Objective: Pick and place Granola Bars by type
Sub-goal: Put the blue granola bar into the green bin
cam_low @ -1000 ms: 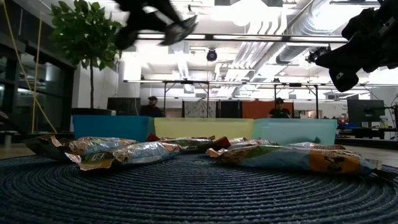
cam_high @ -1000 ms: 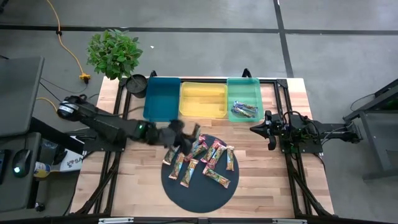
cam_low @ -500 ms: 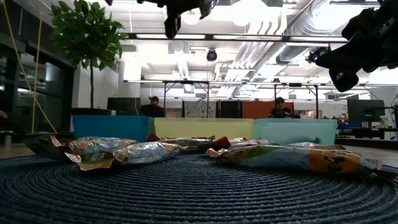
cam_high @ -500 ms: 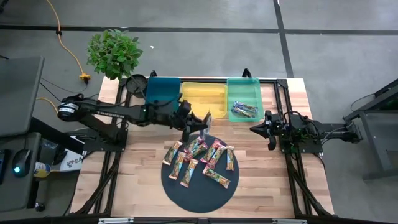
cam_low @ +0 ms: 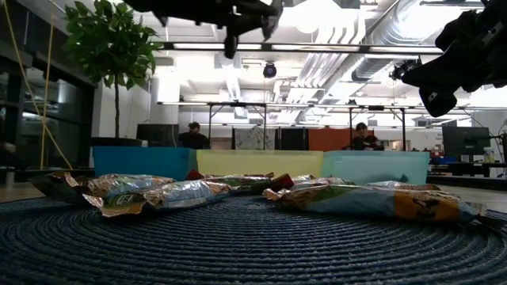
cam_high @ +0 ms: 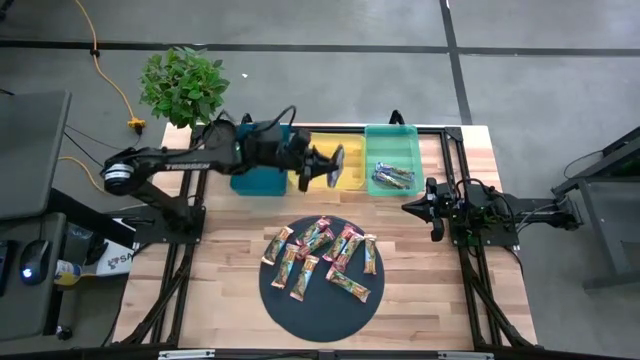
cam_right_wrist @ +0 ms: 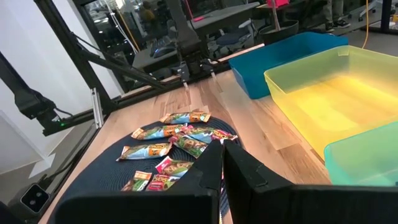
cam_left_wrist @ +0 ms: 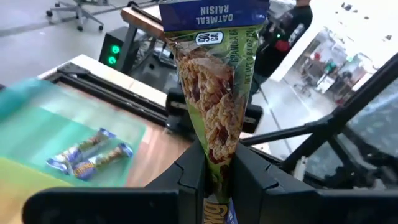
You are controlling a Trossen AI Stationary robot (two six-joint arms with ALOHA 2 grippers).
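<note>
Gripping an oatmeal raisin granola bar [cam_left_wrist: 214, 118] between its two dark fingers [cam_left_wrist: 193, 177], the left gripper [cam_high: 330, 167] is hovering over the yellow tray [cam_high: 352, 142], with the bar sticking out past the fingertips and its blue end farthest from the wrist. The yellow tray is sitting between a blue tray [cam_high: 262, 150] and a green tray [cam_high: 393, 150] along the far edge of the wooden table [cam_high: 420, 300]. Two blue-wrapped granola bars [cam_high: 392, 177] are lying in the green tray, just beside the yellow tray's right wall; they are also showing in the left wrist view [cam_left_wrist: 87, 155]. On the near side of the yellow tray, a loose cluster of granola bars [cam_high: 322, 257] is resting on the dark round mat [cam_high: 320, 320], none of them touching the trays. The right gripper [cam_high: 436, 226] is waiting with its fingers pressed together and holding nothing, well to the right of the yellow tray and near the green tray's near corner. A potted plant [cam_high: 183, 86] is standing just left of the blue tray, on the table's far left corner. In the low view, two people [cam_low: 190, 136] are sitting in the room behind the yellow tray.
</note>
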